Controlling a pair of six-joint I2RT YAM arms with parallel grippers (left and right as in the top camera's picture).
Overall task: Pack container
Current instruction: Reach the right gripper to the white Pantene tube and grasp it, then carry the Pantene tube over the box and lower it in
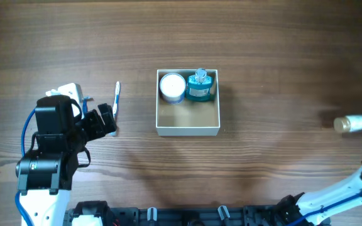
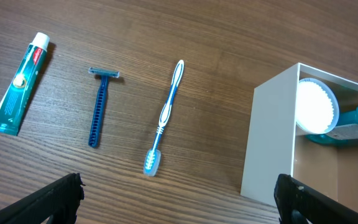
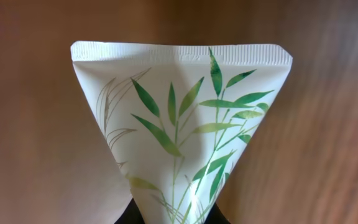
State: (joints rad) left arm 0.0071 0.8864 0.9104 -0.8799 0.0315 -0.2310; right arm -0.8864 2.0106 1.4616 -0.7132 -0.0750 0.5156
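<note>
We judge the packing to be partly done. The container [image 1: 188, 124] sits on the tabletop [image 1: 275, 50] with two things already in it: a round white jar [image 1: 172, 86] and a teal bottle [image 1: 201, 86]. They stand side by side against the container's far wall, the jar toward its left corner and the bottle toward its right. The near half of the container's floor is bare, so we see room for more.

Four items are outside it. To the left of the container, a toothbrush [image 2: 166, 118] lies nearest its wall. Next comes a blue razor [image 2: 99, 106], and a toothpaste tube [image 2: 18, 84] lies farthest out. All three are flat on the tabletop and apart from one another. The left gripper [image 2: 179, 196] hangs above that group with its jaws spread wide, holding nothing.

Well to the right of the container, the right gripper [image 3: 174, 219] is clamped on a white leaf-printed tube [image 3: 179, 124]. Its crimped end points away from the jaws, and its gold cap faces the container in the overhead view. We cannot tell whether the tube is off the tabletop.

So we count two packed, one in hand and three to go. The held tube looks like the next to travel to the container.
</note>
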